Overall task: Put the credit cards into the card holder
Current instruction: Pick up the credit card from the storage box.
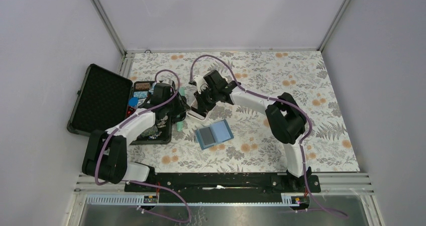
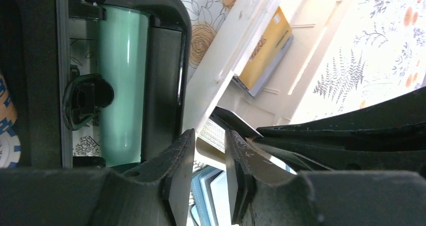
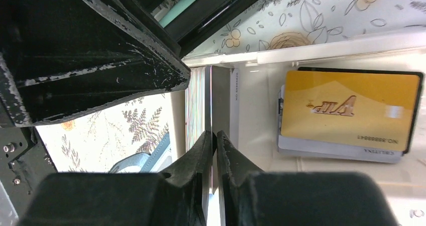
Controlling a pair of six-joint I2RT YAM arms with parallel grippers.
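1. A white plastic tray sits mid-table on the flowered cloth. It holds a small stack of flat cards, and the gold card lies face up on top, smooth and glossy. A grey card and a black one peek out beneath it.
2. The gold card's long side runs parallel to the tray wall.
3. The right gripper has its fingers pinched tight on a thin dark card. It holds the card on edge, at the tray end away from the gold card.
4. The left gripper sits close beside it. Its fingers are apart, one on each side of a striped card, not pressing it.
5. The card holder lies open and flat on the cloth, just near and right of the tray. It is blue with paler inner pages. Its long axis is slightly tilted, with the right end farther.
6. An open black case, foam-lined, stands at the left. A tray of mixed trinkets sits beside it.
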